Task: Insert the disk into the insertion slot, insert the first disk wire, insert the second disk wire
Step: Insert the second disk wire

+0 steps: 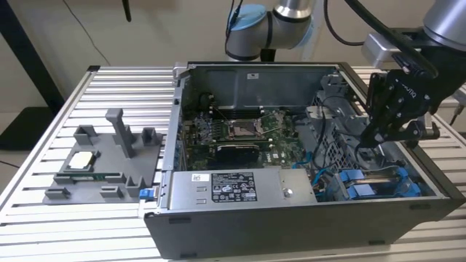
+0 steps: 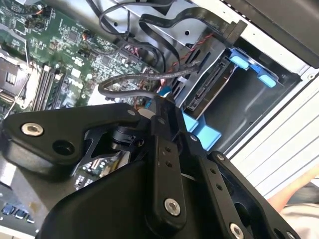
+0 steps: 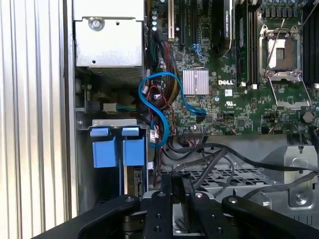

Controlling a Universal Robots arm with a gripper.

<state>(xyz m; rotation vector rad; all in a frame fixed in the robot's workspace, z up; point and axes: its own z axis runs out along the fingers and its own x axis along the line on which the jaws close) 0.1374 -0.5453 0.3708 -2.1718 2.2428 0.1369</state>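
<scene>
You are holding the gripper (image 2: 155,103) pressed together on what looks like the black wire (image 2: 119,79), so be keeping its end square to the disk (image 2: 207,92) sitting in its blue carrier (image 2: 249,67) just ahead of the gripper.

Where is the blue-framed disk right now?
The disk sits low inside the computer case, to the exterior view's right of the power-supply box.

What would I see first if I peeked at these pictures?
Probably the big open computer case on the slatted table, with its green circuit board laid bare in the middle. Next, the black gripper hanging inside at the exterior view's right, above bright blue plastic carriers in the near corner.
</scene>
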